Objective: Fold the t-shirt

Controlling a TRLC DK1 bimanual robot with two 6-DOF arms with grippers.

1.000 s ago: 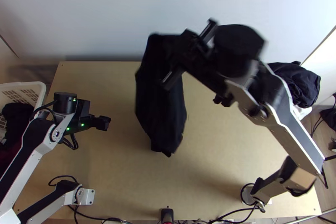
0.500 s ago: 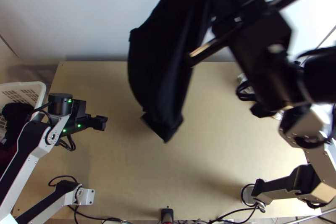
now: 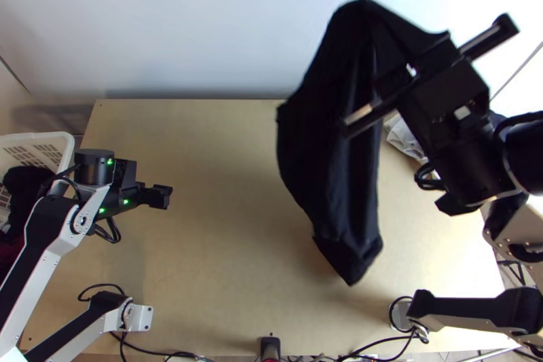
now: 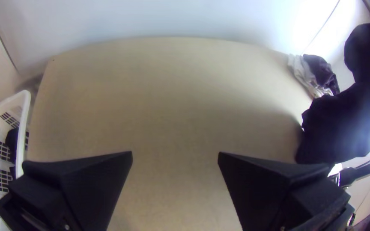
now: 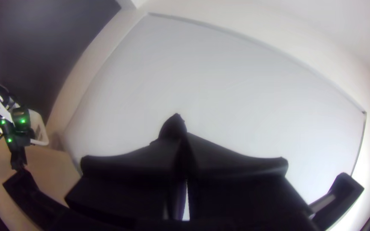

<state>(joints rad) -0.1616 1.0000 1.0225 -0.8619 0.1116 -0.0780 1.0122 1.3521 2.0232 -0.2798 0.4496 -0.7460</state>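
At the far left, a white laundry basket (image 3: 51, 141) stands beside the light wooden table (image 3: 203, 158), dark cloth (image 3: 27, 192) inside. The left arm (image 3: 41, 246) runs up the table's left side, bent at the wrist so the left gripper (image 3: 163, 196) points in across the table. Fingers wide apart, nothing between.

Right of middle, the dark t-shirt (image 3: 326, 172) hangs in long drooping folds over the table, narrowing to a point at its lower end. The right gripper (image 3: 373, 14) is clenched on its upper part, aimed toward the far wall. The right arm (image 3: 468, 311) goes out rightward from its base, then bends back in, wrist raised over the table's right side. Light cloth (image 3: 402, 139) lies by the far right corner.

Against half a second ago: shirt shifted right and toward the near edge; right gripper a little to the right; left arm almost unchanged.
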